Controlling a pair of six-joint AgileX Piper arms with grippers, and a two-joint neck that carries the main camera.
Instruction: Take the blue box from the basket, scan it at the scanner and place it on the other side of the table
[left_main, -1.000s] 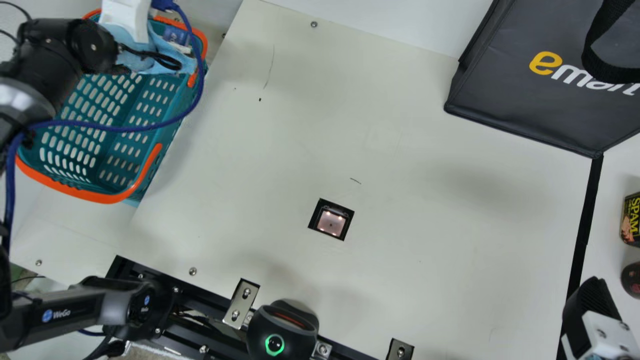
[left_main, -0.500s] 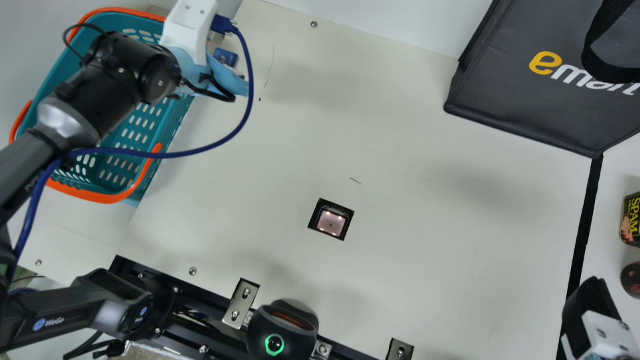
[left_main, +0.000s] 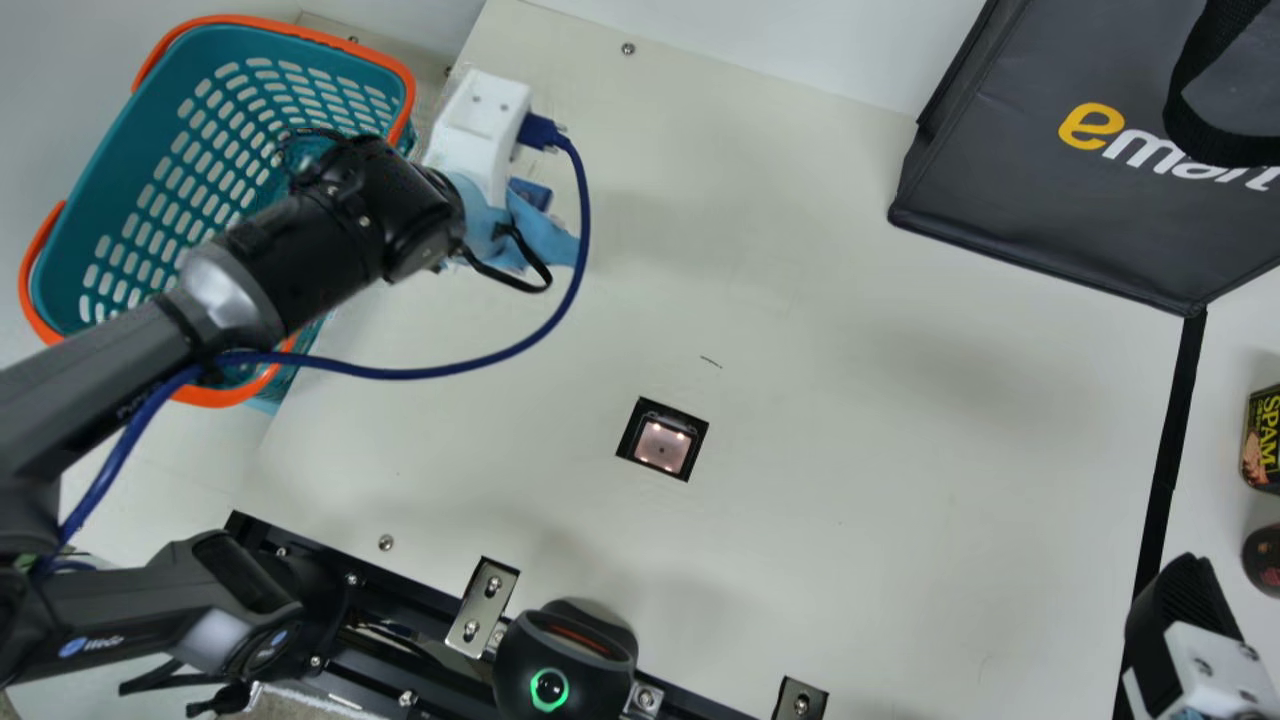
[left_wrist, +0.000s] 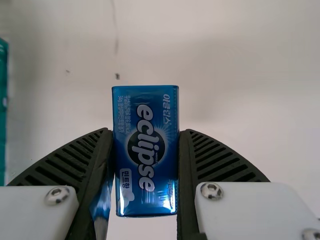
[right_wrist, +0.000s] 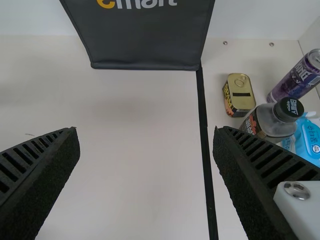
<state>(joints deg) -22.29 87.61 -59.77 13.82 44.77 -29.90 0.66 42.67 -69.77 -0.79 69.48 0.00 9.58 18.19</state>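
Holding blue box (left_wrist: 145, 150) between your left gripper's (left_main: 480, 204) fingers, over table (left_main: 850, 400), just beside basket (left_main: 105, 190) rim. You have broad tabletop between basket and dark bag (left_main: 1040, 190); scanner (left_main: 662, 446) sits well apart from box, black strip (left_main: 1172, 450) farther across. Box: slim oblong, glossy, white lettering, printed face toward wrist camera. Your right gripper (left_main: 1183, 598) stands wide, near black strip.
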